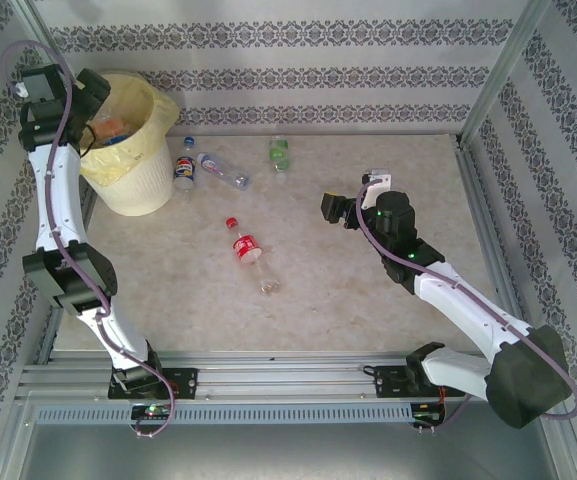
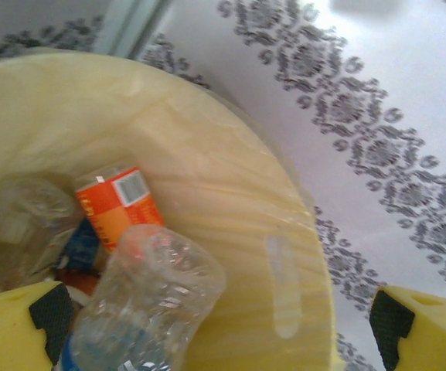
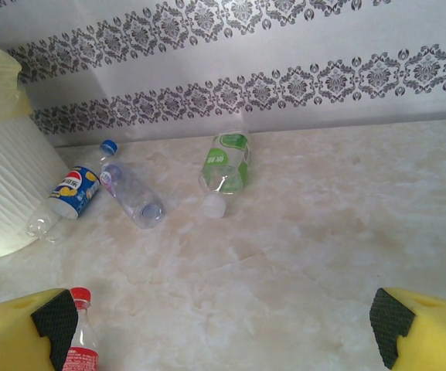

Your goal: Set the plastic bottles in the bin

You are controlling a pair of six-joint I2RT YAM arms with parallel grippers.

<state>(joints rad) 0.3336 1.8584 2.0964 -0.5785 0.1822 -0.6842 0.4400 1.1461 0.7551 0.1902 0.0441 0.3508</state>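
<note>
- My left hand (image 2: 219, 325) hangs over the bin (image 2: 230, 193), fingers spread wide and gripping nothing; a clear bottle (image 2: 149, 301) lies inside just below, perhaps touching my left pad
- Behind it in the bin, an orange-labelled bottle (image 2: 118, 205) shows a white barcode panel
- My right hand (image 3: 219, 328) is open and empty above bare surface (image 3: 346, 232)
- Beside the bin's ribbed wall lies a blue-labelled bottle (image 3: 74, 192) with a round red-white-blue logo, touching a blue-capped bottle (image 3: 130, 193)
- The green-labelled bottle (image 3: 226, 162) lies near the far wall; its white writing is unreadable
- The red-labelled bottle (image 3: 80, 340) lies by my left finger; open room to the right
</note>
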